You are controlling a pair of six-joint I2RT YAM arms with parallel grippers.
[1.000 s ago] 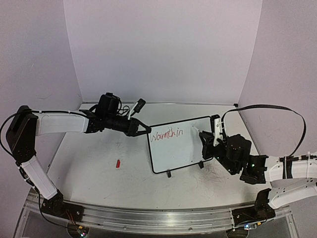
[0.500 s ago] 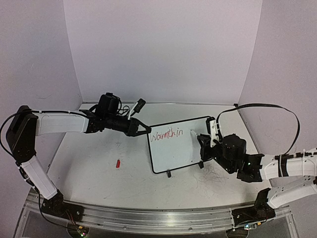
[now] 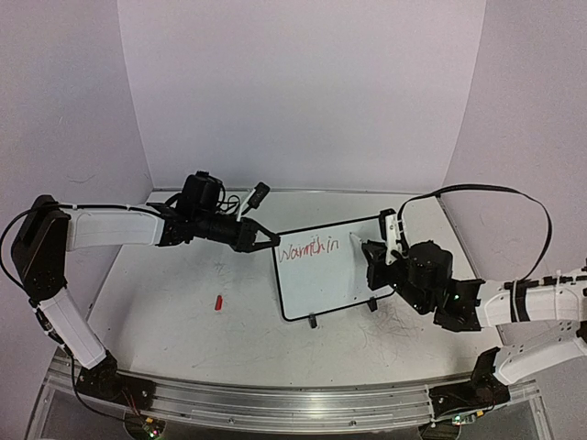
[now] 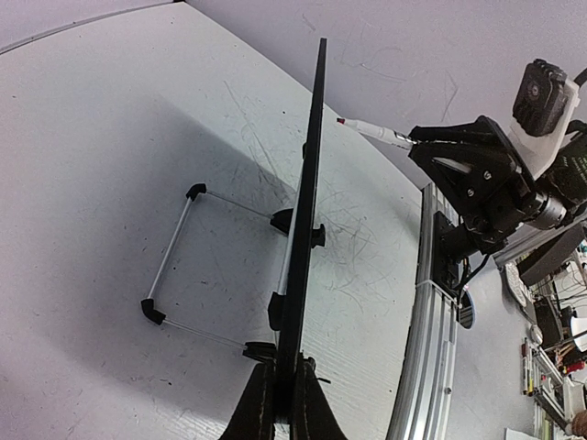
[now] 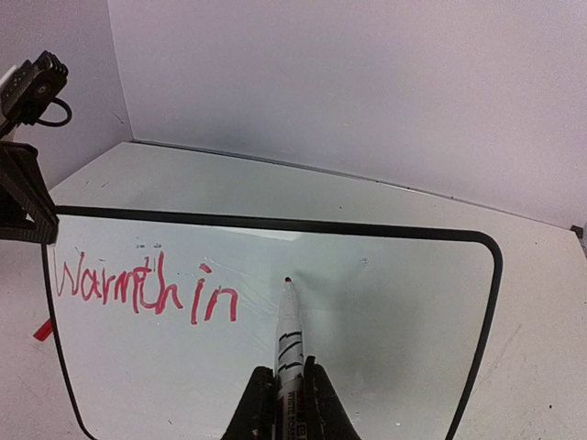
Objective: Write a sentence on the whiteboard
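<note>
Fingers of the right gripper (image 5: 290, 383) are drawn in narrow around the barrel of a white marker (image 5: 291, 335), which juts straight out ahead of them with its red tip forward; the tip sits close against the face of the whiteboard (image 5: 394, 312), a little to the right of the writing and slightly higher, and the left wrist view suggests a thin gap between tip and board, though contact cannot be ruled out; the sentence (image 5: 142, 289) reads only "Warmth in", in red, along the upper left part of the board, with the white area below and to the right unmarked; the left gripper (image 4: 284, 394) is closed tight on the board's thin black frame, gripping it edge-on at the upper left corner as the overhead camera sees it; the board stands tilted up on two small black clip feet (image 4: 316, 236), with a thin wire stand (image 4: 170, 261) lying on the surface behind it; it sits near the middle of the scuffed white table (image 3: 165, 312), between the two arms; a small red piece (image 3: 218, 302) lies on the table, well to the left of the board.
</note>
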